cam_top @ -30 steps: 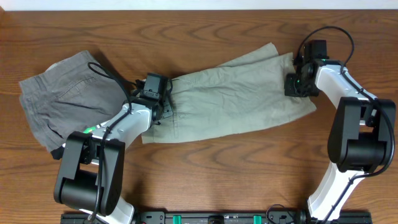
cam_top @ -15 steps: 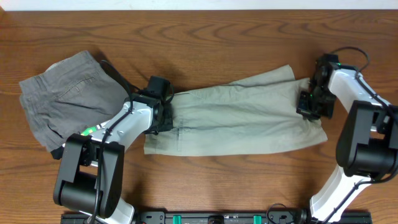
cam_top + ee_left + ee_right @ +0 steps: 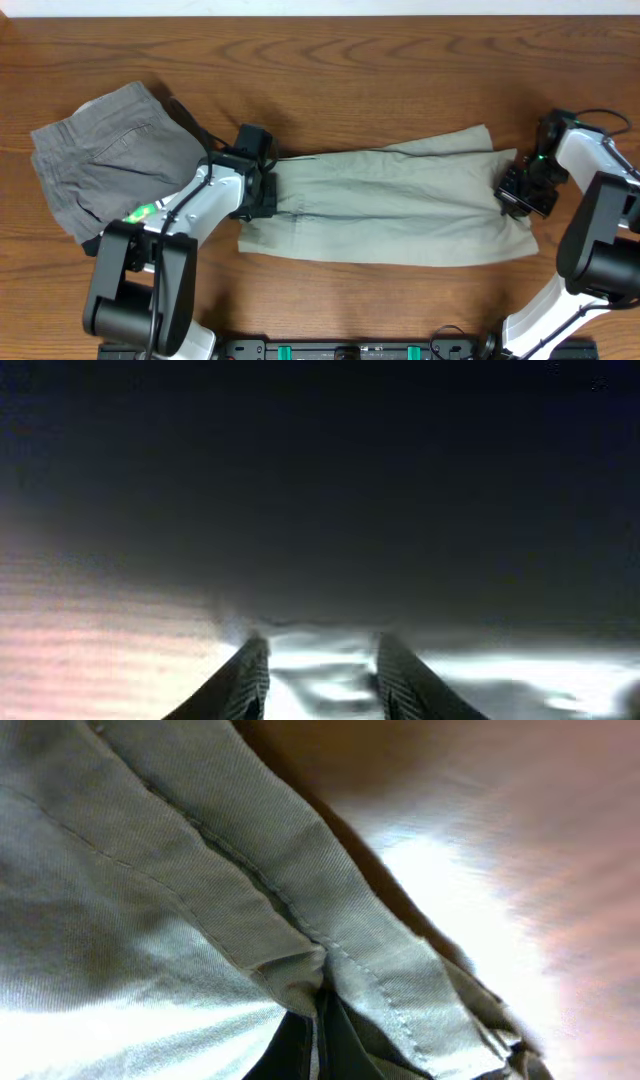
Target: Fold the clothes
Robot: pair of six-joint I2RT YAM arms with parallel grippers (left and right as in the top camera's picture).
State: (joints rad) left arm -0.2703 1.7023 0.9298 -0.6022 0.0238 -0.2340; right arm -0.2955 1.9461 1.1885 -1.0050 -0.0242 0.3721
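Right claw (image 3: 519, 196) (one) pinches one khaki garment (image 3: 390, 210); one grey shorts (image 3: 100, 170) nearby.

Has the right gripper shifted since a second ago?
Yes. The right gripper, shut on the khaki shorts, moved away from the grey shorts and from the far edge of the table.

You have a brown wooden table (image 3: 350, 60) with two garments lying on it. The pale khaki-green clothes (image 3: 400, 210) lie spread lengthwise from its middle to its right side. The darker grey shorts (image 3: 100, 170) lie rumpled at its left.
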